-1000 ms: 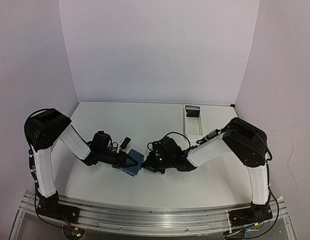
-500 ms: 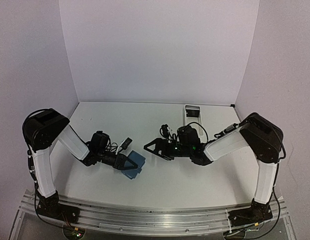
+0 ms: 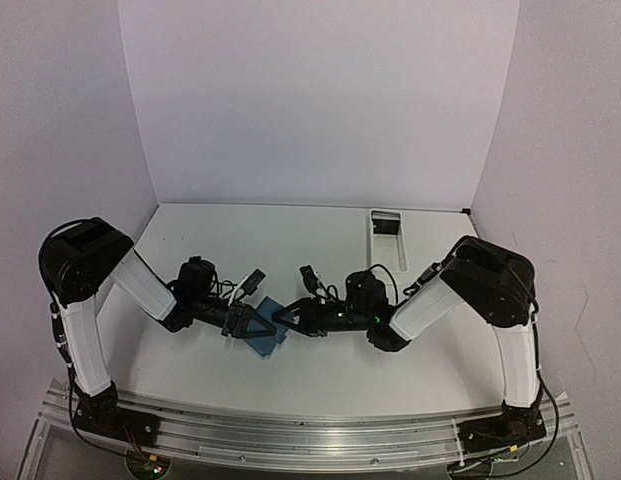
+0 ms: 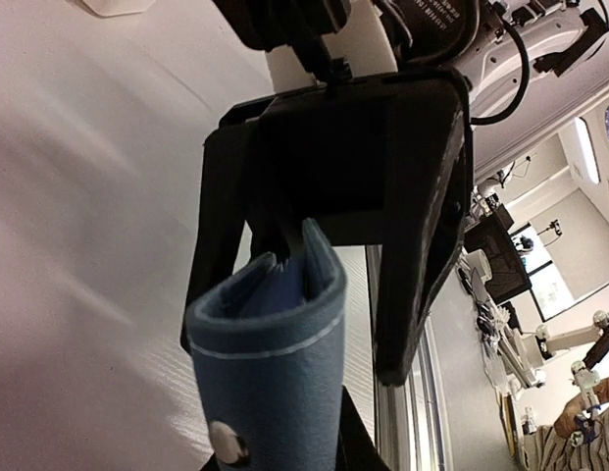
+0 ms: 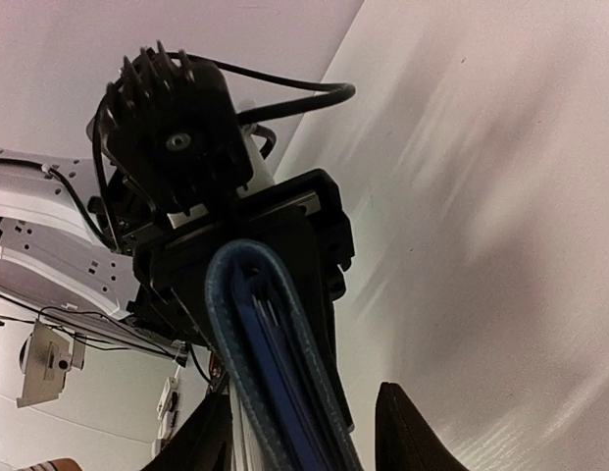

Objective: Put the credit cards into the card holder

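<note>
The dark-blue card holder (image 3: 265, 343) is held up off the table between the two arms. My left gripper (image 3: 256, 324) is shut on its lower part, where the snap shows in the left wrist view (image 4: 275, 373). My right gripper (image 3: 283, 318) is open, with one finger on each side of the holder's folded top. In the right wrist view the holder (image 5: 260, 314) is edge-on between my right gripper's (image 5: 304, 442) spread fingers, with thin card edges (image 5: 277, 339) inside it. I see no loose credit cards on the table.
A long white tray (image 3: 387, 238) lies at the back right of the table. The white side walls stand close on both sides. The metal rail with the arm bases runs along the near edge.
The right gripper pulled back to the right, away from the holder, then came back left and now straddles it. The left gripper with the holder shifted only slightly.
</note>
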